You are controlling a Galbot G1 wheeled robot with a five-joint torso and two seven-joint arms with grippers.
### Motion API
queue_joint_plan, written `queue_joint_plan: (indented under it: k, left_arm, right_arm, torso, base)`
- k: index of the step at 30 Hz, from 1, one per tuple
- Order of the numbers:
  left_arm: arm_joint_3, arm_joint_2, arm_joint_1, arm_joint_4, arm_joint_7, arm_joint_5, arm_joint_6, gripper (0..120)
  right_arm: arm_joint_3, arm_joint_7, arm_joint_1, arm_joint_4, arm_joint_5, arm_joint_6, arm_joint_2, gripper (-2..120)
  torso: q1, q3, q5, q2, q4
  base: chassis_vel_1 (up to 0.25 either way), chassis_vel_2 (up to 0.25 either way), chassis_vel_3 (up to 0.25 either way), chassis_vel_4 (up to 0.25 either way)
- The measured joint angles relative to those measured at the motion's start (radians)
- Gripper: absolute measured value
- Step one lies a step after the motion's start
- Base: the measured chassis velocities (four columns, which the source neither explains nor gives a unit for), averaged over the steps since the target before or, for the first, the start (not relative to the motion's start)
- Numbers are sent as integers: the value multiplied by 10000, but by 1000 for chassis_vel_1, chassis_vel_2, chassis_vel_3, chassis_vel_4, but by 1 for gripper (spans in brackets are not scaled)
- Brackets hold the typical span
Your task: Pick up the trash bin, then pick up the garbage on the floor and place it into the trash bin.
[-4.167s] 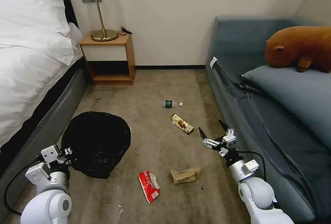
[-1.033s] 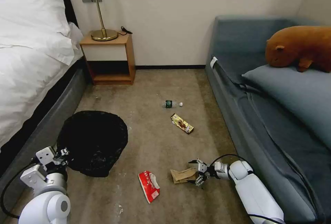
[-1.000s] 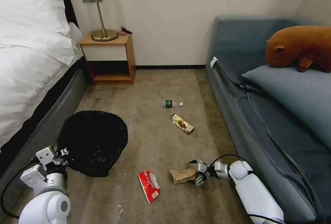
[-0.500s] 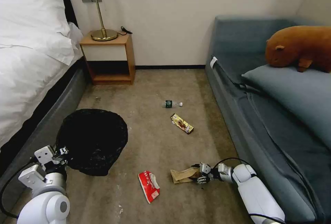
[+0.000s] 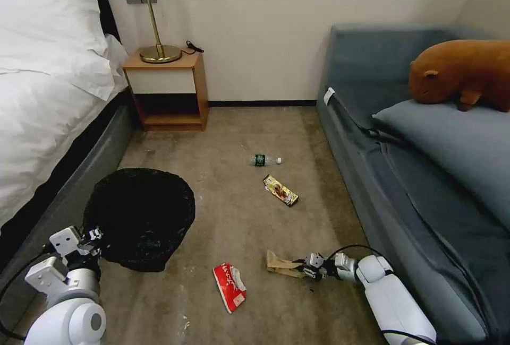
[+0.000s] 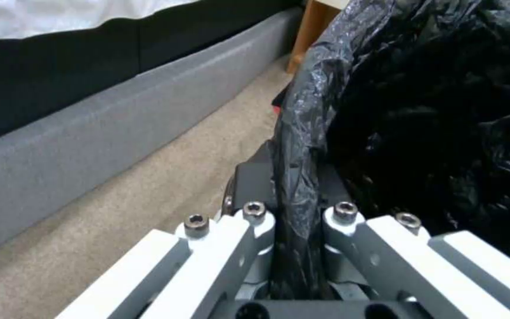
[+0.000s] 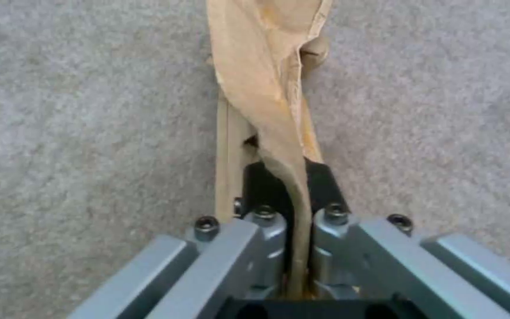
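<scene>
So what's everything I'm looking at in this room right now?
trash bin: one, black bag over the rim, beside the bed, rim held by the left gripper
brown paper bag: one, crumpled, low over the carpet, pinched by the right gripper
red-and-white packet: one, on the carpet near the robot
snack wrapper: one, gold-brown, mid-floor
bottle: one, clear, green label, beyond the wrapper
carpet: tan-brown
bed: one, white bedding, left
nightstand: one, wooden, by the wall
lamp: one, brass, on the nightstand
sofa: one, grey-blue, right
plush animal: one, brown, on the sofa
left gripper: shut on the bin's rim
right gripper: shut on the paper bag
</scene>
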Motion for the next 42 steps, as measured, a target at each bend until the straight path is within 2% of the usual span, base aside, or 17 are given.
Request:
queue_joint_plan:
  k: [18,26,35,37,40,42]
  left_arm:
    - [148,-118,-144,415,-17,241,-145,4]
    - [246,-105,-263,711,8,420,-251,4]
    - [305,-52,-516,883,-24,514,-115,4]
    - [315,-47,-565,967,-29,560,-103,4]
    - [312,-36,-592,1004,-29,569,-103,4]
    - [296,-20,-649,1074,-28,569,-101,4]
  right_arm:
    - [-183,530,-45,-15,235,43,-101,0]
    - [-732,536,-268,1072,1170,-123,-428,0]
    - [-1751,1471,-572,2723,2065,95,-667,0]
    - [-2198,2120,-628,3271,2520,151,-667,0]
    - [-2407,2459,-637,3458,2836,204,-657,0]
    - [-2819,3042,-636,3677,3741,295,-618,0]
  torso:
    - [0,0,1,0,-1]
    - [0,0,0,0,-1]
    - [0,0,-1,0,0]
    - [0,0,-1,0,1]
    - [0,0,-1,0,0]
    - [0,0,0,0,0]
  base:
    - [0,0,0,0]
    - [0,0,0,0]
    - [0,0,0,0]
    - [0,0,0,0]
    - [0,0,0,0]
    - [0,0,0,0]
